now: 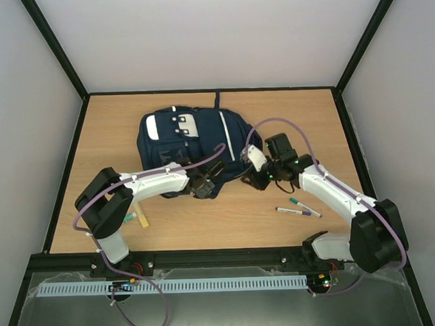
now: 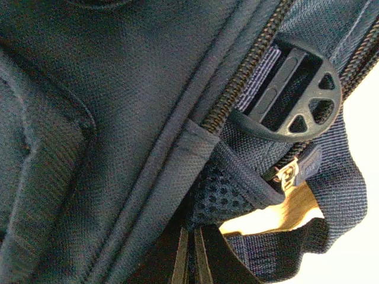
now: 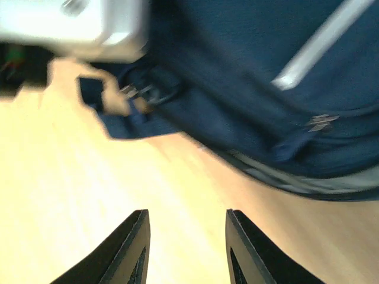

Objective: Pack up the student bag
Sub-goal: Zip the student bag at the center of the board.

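The student bag (image 1: 167,154) lies flat on the wooden table (image 1: 226,216), toward its far middle, with its grey-white buckle patch at the far left corner and a white stripe running down its right side. Both arms reach in toward its near edge.

The left gripper (image 1: 204,186) sits at the bag's near edge, over the dark fabric there. In the left wrist view the bag (image 2: 118,118) fills nearly the whole picture. A zipper (image 2: 249,71) runs diagonally up to the right, and beside it are a round plastic ring (image 2: 278,133), a small metal zipper pull (image 2: 288,174) and a webbing strap (image 2: 337,195). The left gripper (image 2: 190,254) has its two dark fingers clenched together, with only a thin line between them. A patch of mesh fabric lies just above the tips. Whether a fold of the bag is pinched between them cannot be told.

The right gripper (image 1: 255,179) is at the bag's near right corner, just off its edge. Its own camera, which is blurred, shows the right gripper (image 3: 186,216) with its fingers released and apart. Bare table (image 3: 89,189) shows in the gap and nothing is held. The bag (image 3: 249,71) lies ahead of the tips, not touching them, with a white stripe (image 3: 320,44) across its upper part.

Two markers (image 1: 299,209) lie on the wood to the right of the bag, near the right arm. A yellow stick (image 1: 142,218) lies under the left arm.
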Action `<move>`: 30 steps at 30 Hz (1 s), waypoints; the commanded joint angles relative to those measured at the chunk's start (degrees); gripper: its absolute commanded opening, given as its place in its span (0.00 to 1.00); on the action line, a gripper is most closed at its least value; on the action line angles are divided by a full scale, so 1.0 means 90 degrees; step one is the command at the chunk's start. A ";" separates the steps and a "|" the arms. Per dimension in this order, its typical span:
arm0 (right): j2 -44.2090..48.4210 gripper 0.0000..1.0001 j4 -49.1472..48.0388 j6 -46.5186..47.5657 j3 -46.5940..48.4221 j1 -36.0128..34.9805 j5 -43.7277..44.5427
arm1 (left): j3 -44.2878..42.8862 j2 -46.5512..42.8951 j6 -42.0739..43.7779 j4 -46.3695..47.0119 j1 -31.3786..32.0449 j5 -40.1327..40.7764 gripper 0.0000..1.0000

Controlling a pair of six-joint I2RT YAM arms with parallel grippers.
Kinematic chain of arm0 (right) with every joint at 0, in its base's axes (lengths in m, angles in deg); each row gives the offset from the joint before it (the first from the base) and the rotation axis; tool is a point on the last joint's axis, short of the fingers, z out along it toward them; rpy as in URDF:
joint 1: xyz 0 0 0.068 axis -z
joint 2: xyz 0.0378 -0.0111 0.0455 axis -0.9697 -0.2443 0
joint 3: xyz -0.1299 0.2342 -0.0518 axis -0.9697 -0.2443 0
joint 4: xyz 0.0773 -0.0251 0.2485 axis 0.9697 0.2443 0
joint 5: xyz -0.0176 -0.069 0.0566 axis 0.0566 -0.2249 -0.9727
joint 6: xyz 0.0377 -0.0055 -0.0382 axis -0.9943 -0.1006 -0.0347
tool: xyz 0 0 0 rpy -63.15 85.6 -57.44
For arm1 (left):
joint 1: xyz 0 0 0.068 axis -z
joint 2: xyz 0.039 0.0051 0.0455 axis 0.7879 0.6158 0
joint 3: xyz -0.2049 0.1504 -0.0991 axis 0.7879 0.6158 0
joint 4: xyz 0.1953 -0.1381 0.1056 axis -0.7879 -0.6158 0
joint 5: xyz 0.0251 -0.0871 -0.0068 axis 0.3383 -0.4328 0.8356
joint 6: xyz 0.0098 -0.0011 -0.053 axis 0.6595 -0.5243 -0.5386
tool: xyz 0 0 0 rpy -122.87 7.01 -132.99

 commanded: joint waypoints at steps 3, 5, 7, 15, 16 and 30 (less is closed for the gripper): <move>0.0111 0.36 0.0259 0.0113 -0.0453 -0.0771 -0.0143 | -0.0070 -0.0267 -0.0075 0.0710 -0.0453 -0.0979 0.02; 0.0078 0.35 0.0150 0.0037 -0.0412 -0.1026 -0.0009 | -0.0025 -0.0333 -0.0107 0.0755 -0.0482 -0.1124 0.02; 0.0075 0.34 -0.0032 -0.0069 -0.0411 -0.1355 0.0187 | 0.0041 -0.0422 -0.0106 0.0750 -0.0516 -0.1163 0.02; -0.0486 0.32 -0.0796 -0.0575 -0.0382 -0.2767 0.1929 | 0.0314 -0.0692 -0.0289 0.1083 -0.0875 -0.2387 0.02; -0.0559 0.32 -0.0905 -0.0622 -0.0377 -0.2820 0.2100 | 0.0301 -0.0663 -0.0310 0.1102 -0.0938 -0.2544 0.02; -0.1462 0.37 -0.2535 -0.0918 -0.0562 -0.3175 0.2874 | 0.0257 -0.0148 -0.0770 0.1304 -0.1735 -0.3901 0.02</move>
